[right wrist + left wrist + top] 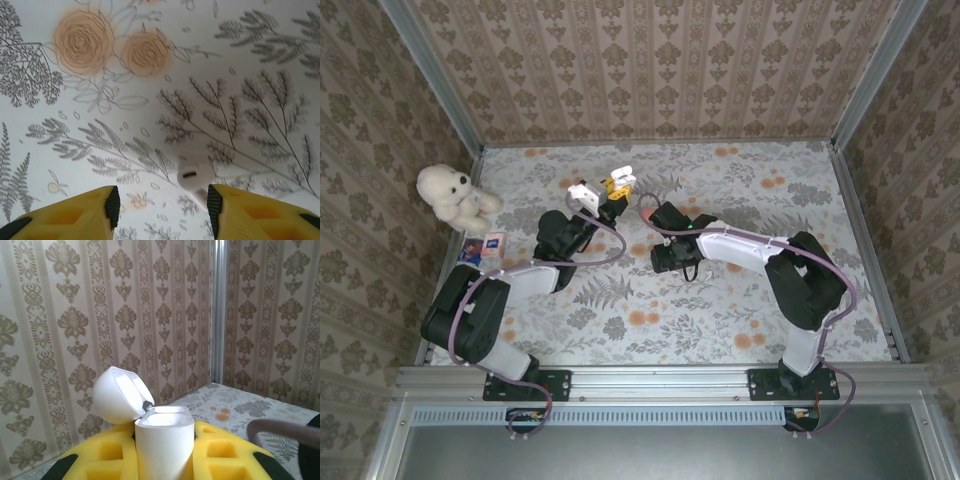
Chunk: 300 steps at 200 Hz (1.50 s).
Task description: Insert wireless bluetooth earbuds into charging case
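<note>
Bright even light, faint shadows, fg soft

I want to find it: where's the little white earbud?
In the right wrist view, the white earbud lies on the flowery table just ahead of the right gripper's open yellow fingers.

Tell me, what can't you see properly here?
Left wrist view: inside the open white rounded charging case; its own wall hides it.
Right wrist view: stem of the tiny white earbud, blurring into the pale cloth.
Top view: picture on the small printed card, too small.
</note>
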{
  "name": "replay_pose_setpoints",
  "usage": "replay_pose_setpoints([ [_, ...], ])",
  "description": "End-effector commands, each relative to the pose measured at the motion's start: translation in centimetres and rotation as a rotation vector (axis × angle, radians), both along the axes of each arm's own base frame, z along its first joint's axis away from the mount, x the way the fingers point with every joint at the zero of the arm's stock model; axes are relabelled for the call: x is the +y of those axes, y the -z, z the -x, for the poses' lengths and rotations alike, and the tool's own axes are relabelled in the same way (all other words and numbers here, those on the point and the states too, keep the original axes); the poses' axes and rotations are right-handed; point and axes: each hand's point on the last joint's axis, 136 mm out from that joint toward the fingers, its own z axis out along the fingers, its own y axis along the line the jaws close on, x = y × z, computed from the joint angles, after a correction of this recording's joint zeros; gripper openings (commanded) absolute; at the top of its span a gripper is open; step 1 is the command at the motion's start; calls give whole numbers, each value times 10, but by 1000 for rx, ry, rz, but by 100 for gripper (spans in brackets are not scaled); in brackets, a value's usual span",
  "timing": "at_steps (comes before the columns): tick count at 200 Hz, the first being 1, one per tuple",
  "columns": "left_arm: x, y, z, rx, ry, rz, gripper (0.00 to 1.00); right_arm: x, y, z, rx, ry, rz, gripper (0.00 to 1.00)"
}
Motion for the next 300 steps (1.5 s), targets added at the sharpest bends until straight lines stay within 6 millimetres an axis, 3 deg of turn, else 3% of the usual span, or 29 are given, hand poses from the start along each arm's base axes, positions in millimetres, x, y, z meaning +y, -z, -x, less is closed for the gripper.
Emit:
replay_pose_setpoints([
  [1,9,-31,11,-91,-23,56,0,5,4,-11,-9,-56,17,52],
  [64,14,-41,19,-110,-14,70,0,-14,24,-11,29,-45,67,52],
  [145,10,-43,20,-100,12,81,0,-14,41,0,75,-44,51,51],
  [214,10,-43,19,-93,13,87,0,-12,48,5,94,-58,72,43],
  [300,9,-44,19,-93,19,89,0,-19,41,11,68,-61,115,44],
])
